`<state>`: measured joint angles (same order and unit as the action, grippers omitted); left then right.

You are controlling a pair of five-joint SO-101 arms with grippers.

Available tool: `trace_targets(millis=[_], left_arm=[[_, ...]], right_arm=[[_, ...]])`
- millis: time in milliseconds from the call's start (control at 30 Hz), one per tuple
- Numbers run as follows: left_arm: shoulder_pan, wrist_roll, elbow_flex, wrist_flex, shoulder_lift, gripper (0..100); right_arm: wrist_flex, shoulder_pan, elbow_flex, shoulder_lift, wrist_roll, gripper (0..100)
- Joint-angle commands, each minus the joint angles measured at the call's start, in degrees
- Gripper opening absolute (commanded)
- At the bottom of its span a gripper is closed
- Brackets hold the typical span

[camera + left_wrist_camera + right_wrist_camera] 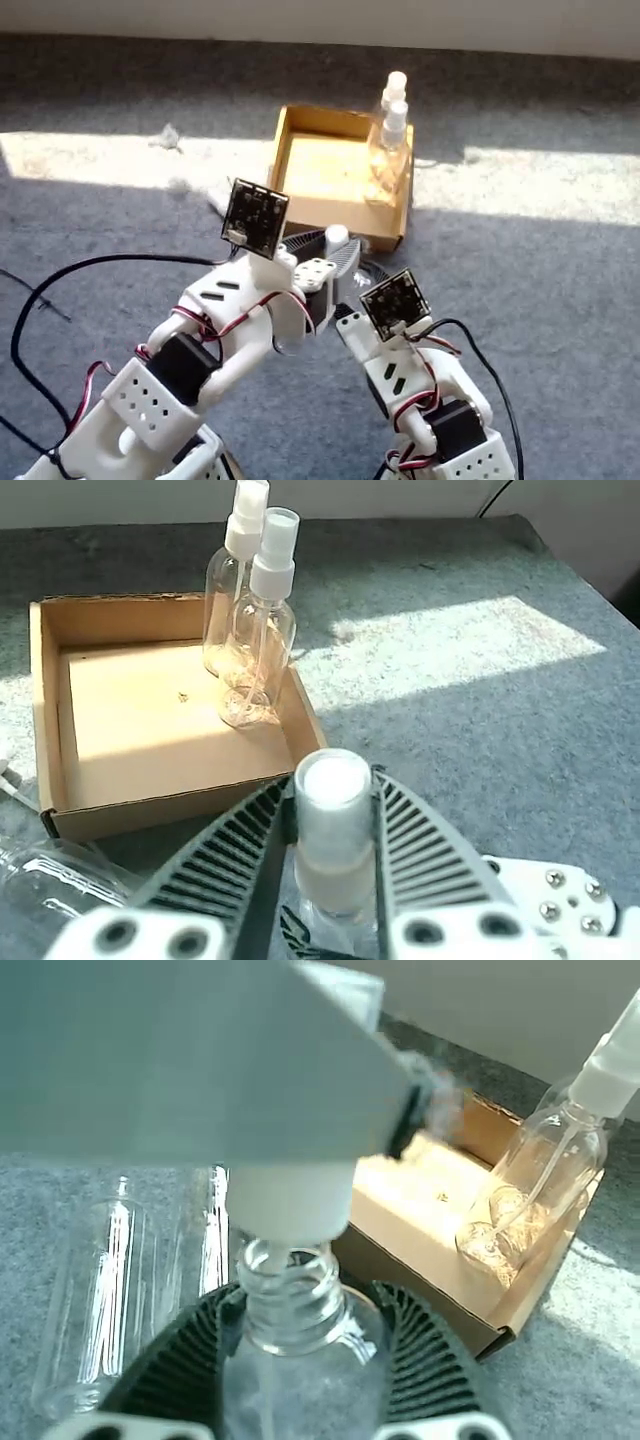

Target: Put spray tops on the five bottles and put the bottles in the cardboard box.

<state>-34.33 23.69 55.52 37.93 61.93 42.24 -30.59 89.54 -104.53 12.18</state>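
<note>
1. The step in hand is the capping of the third bottle. The right end effector (305,1325) pinches a clear bottle (300,1380) upright at its shoulders. In the high view it stands just before the cardboard box (320,165), at 6 o'clock from it.
2. The left end effector (333,792) is pressed onto a white spray top (335,825) and holds it directly over the threaded neck. I cannot tell if the top already touches the thread.
3. The next move, as I judge it, is to lower the top straight and then turn it, while the right side grips firmly. A small tilt could cross the thread.
4. Two finished bottles (258,650) stand close together in the box corner at about 1 o'clock. The floor of the box from 9 to 11 o'clock is free for the next one.
5. Two bare bottles (95,1290) lie on the desk (540,280) just beside the held one, near the front wall of the box. This side is tight.
6. Toward 3 o'clock the desk is open. At 9 o'clock a black cable (110,260) runs by the left arm.
</note>
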Motion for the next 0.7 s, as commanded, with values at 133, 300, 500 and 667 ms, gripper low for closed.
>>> trace_targets(millis=[133, 300, 500, 667], left_arm=[[-2.8, -2.4, -0.4, -1.1, 0.2, 2], [-3.1, -4.3, 1.5, -2.3, 0.2, 2], [-3.1, -7.6, 3.9, -5.7, 0.2, 2], [-3.1, -8.9, 4.0, -5.7, 0.1, 2]], right_arm=[[-1.4, 5.2, -0.9, -0.7, -6.5, 0.4], [-1.1, 4.5, -0.9, -0.7, -8.6, 0.4], [1.5, 0.1, -1.0, -0.7, -8.0, 0.4], [1.7, 0.2, -1.0, -0.7, -5.7, 0.4]])
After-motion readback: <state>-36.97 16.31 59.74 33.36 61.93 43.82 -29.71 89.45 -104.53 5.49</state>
